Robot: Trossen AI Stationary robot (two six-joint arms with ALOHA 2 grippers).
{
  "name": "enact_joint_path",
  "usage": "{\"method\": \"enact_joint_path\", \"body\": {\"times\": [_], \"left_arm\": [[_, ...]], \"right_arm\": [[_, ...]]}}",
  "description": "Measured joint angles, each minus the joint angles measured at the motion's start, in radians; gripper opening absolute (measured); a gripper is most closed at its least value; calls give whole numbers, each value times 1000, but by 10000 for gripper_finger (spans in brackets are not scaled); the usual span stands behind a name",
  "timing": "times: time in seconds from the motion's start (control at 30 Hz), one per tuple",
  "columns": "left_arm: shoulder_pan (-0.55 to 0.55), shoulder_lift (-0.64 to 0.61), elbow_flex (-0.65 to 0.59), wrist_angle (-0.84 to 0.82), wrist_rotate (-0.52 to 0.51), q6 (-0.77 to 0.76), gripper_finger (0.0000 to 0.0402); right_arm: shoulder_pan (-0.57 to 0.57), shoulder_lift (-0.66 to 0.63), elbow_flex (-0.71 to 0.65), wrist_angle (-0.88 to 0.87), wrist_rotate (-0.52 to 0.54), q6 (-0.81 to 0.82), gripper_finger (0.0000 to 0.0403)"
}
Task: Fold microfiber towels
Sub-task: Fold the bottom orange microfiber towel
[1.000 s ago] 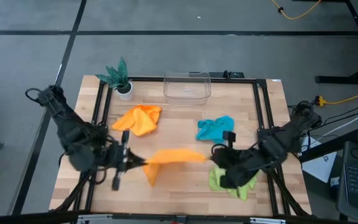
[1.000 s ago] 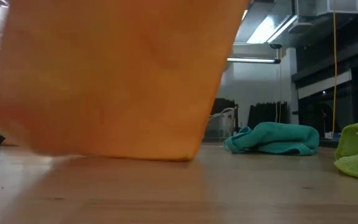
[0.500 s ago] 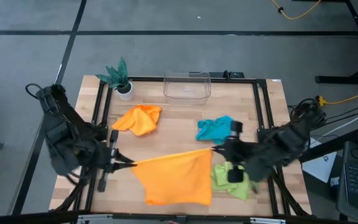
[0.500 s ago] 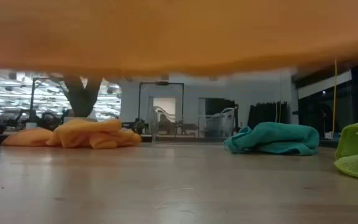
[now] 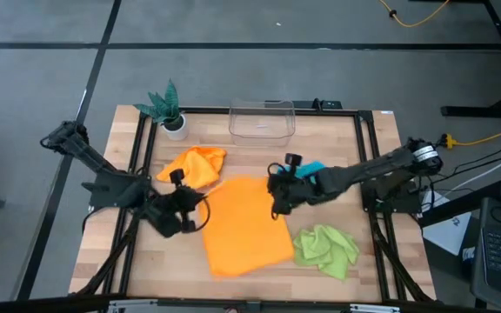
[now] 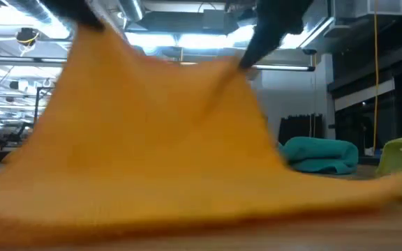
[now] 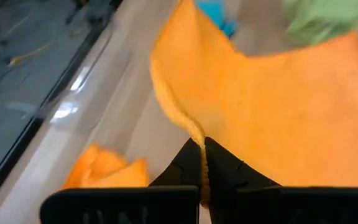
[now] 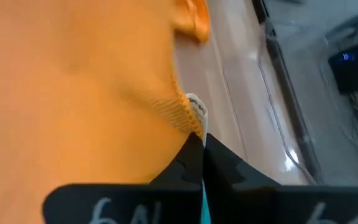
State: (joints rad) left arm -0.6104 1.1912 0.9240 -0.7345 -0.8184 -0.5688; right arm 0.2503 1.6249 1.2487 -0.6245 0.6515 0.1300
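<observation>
An orange microfiber towel (image 5: 249, 228) is spread out in the middle of the table. Its near part lies on the wood and its far edge is held up. My left gripper (image 5: 201, 209) is shut on the towel's far left corner, and my right gripper (image 5: 277, 198) is shut on its far right corner. A second orange towel (image 5: 197, 165) lies crumpled behind the left gripper. A teal towel (image 5: 310, 172) lies partly hidden behind my right arm. A lime green towel (image 5: 325, 247) lies bunched at the near right. My left gripper pinches the towel's hemmed edge at its far left corner (image 7: 196, 138) between its two fingers, slanting down from the table's left. From there the cloth slopes down to the table. My right gripper pinches the far right corner (image 8: 188, 118), beside a small white tag, slanting down from the right. That corner is lifted clear, and the cloth slopes down to the wood.
A green plant in a white pot (image 5: 169, 111) stands at the far left. A clear plastic box (image 5: 262, 120) stands at the far middle. A black frame rail (image 5: 364, 165) runs along the table's right side.
Both grippers have come down, toward the far edge and toward each other, staying shut on the towel. The towel first hung in a narrow sheet between them, then swung out toward the near edge. Now it is spread out with its near part on the table.
</observation>
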Motion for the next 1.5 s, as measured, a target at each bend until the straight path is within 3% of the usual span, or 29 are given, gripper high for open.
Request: {"method": "enact_joint_path", "body": {"times": [0.1,0.2,0.47,0.7,1.13,1.5], "left_arm": [[73,0,-41,-1,19,31,0],[123,0,-50,1,31,47,0],[124,6,-50,44,189,24,0],[44,84,-50,75,210,-52,0],[-94,382,-50,358,209,-166,0],[-163,419,-51,467,250,-243,0]], "right_arm": [[-69,0,-111,250,-17,-117,0],[-124,0,-172,355,-45,-163,0],[-110,0,-192,237,-264,-62,0],[14,-1,-192,149,-282,31,0],[196,29,-193,86,-301,255,0],[274,98,-193,112,-380,350,0]]}}
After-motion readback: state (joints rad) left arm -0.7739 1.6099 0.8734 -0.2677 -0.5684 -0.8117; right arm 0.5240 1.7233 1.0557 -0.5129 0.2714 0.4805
